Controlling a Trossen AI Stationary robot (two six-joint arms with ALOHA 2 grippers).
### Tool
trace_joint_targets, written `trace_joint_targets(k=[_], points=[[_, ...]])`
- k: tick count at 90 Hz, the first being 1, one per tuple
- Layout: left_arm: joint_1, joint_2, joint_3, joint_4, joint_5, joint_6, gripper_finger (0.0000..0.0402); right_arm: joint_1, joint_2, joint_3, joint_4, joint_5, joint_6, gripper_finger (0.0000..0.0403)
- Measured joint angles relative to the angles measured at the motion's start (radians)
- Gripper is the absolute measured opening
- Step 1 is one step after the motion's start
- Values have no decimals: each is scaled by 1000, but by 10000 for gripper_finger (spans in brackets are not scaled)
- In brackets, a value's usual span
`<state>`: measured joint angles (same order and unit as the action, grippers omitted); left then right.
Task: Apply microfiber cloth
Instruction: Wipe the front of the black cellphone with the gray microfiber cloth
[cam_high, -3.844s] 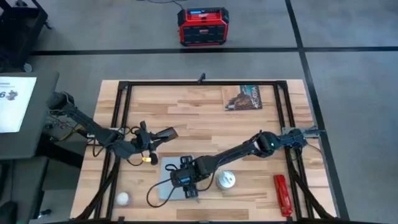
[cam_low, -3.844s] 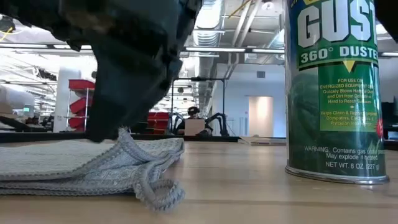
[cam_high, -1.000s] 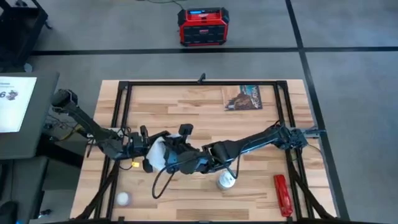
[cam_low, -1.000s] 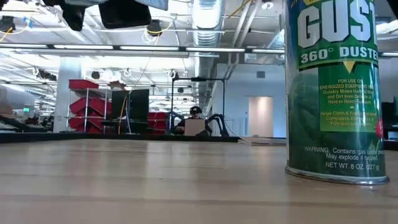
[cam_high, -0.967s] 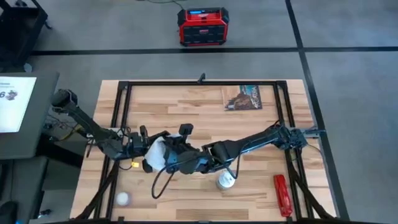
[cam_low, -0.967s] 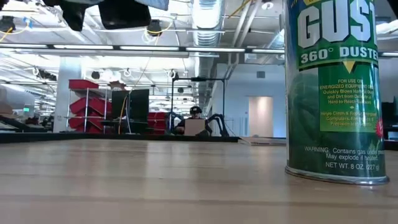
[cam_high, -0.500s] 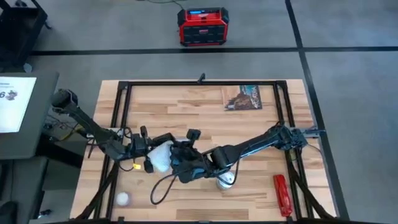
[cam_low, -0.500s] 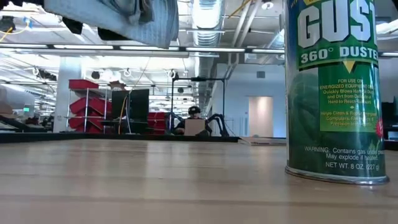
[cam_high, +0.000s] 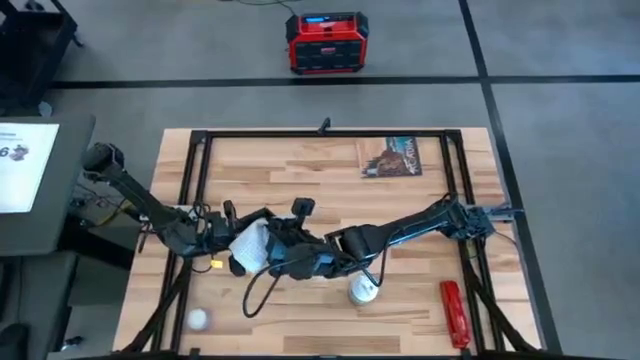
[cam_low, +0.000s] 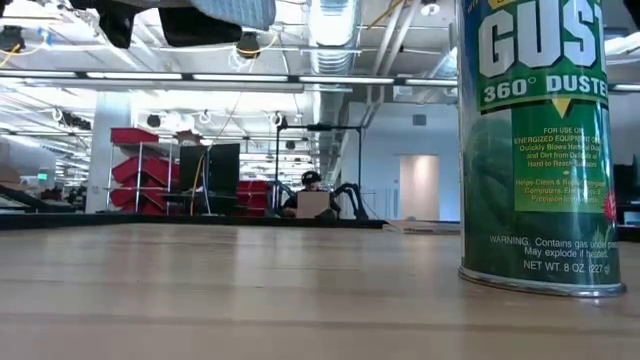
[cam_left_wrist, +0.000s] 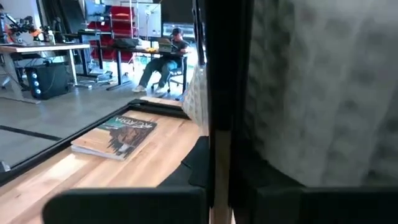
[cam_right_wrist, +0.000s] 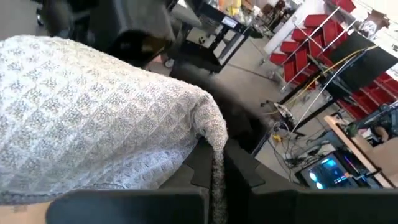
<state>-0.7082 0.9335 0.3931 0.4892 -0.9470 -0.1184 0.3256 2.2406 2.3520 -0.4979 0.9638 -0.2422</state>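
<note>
Both grippers met above the table's left-middle part. The right gripper pinched the microfiber cloth, lifted off the table. The left gripper was against the cloth. A handover seemed in progress; next, pass the cloth gently.

duster can upright on table | cloth overhead

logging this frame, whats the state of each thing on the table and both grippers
microfiber cloth: lifted off the table, bunched between the two grippers
right gripper: shut on the cloth
left gripper: against the cloth
duster can: upright on the table
booklet: flat, closed
red tool: lying flat
</note>
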Motion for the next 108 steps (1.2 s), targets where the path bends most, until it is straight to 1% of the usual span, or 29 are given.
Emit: trace_joint_targets(k=[11,24,37,54,67,80,108], points=[[0,-4,-1,0,-8,20,3,0,0,-5,-14,0,21,0],[0,-29,-6,-23,-16,56,3,0,-2,-20,-114,0,156,0],[0,-68,-7,-11,-13,103,3,13,0,-22,-210,11,262,0],[-2,-109,-5,-11,-14,147,3,18,8,-120,-216,19,343,0],[-2,-116,-5,-1,-14,142,3,17,4,-152,-169,19,343,0],[-2,-110,-3,1,-15,126,3,14,0,-154,-112,14,266,0],[0,-56,0,1,-20,73,3,8,-1,-51,-62,2,129,0]])
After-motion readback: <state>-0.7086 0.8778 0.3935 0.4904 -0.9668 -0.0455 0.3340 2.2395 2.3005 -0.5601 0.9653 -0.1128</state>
